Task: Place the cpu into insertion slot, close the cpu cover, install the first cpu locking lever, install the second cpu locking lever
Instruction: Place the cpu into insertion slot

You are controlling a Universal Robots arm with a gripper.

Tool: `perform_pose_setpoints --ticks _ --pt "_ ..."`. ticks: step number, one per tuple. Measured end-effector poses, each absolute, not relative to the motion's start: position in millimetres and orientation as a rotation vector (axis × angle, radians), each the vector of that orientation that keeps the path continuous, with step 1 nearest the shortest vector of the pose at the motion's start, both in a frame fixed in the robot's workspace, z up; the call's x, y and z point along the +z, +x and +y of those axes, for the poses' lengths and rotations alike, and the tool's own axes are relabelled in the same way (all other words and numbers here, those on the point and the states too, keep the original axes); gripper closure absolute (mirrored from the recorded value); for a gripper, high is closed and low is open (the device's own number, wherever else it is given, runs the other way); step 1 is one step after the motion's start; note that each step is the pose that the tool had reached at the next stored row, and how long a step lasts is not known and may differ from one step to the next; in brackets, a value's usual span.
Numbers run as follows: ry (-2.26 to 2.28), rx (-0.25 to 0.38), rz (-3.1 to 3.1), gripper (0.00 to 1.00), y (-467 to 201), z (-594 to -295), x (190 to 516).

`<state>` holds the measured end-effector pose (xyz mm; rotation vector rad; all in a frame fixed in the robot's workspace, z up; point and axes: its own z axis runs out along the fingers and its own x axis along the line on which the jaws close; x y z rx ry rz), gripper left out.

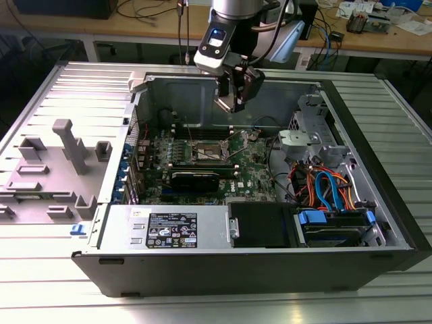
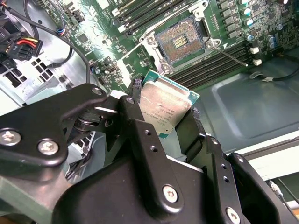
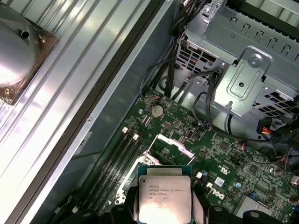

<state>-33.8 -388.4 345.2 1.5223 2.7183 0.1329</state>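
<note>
Hanging over the open computer case (image 1: 236, 266), the claw (image 2: 166, 112) grips the chip (image 3: 163, 198) by two edges. The socket (image 2: 180, 43) on the green board (image 3: 224, 154) below lies uncovered

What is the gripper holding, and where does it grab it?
The gripper holds the cpu, pinched at two opposite side edges.

Cpu (image 2: 164, 106) btm edge hidden behind claw (image 2: 163, 122).

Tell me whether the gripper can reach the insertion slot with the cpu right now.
Probably yes. The gripper, shut on the cpu, hangs above the open case; the insertion slot lies bare, its cpu cover seemingly swung back.
</note>
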Motion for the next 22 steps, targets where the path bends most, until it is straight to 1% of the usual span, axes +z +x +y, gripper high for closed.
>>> perform_pose_setpoints --ticks 22 --pt "1.58 0.132 2.684 0.45 -33.8 -389.1 343.3"
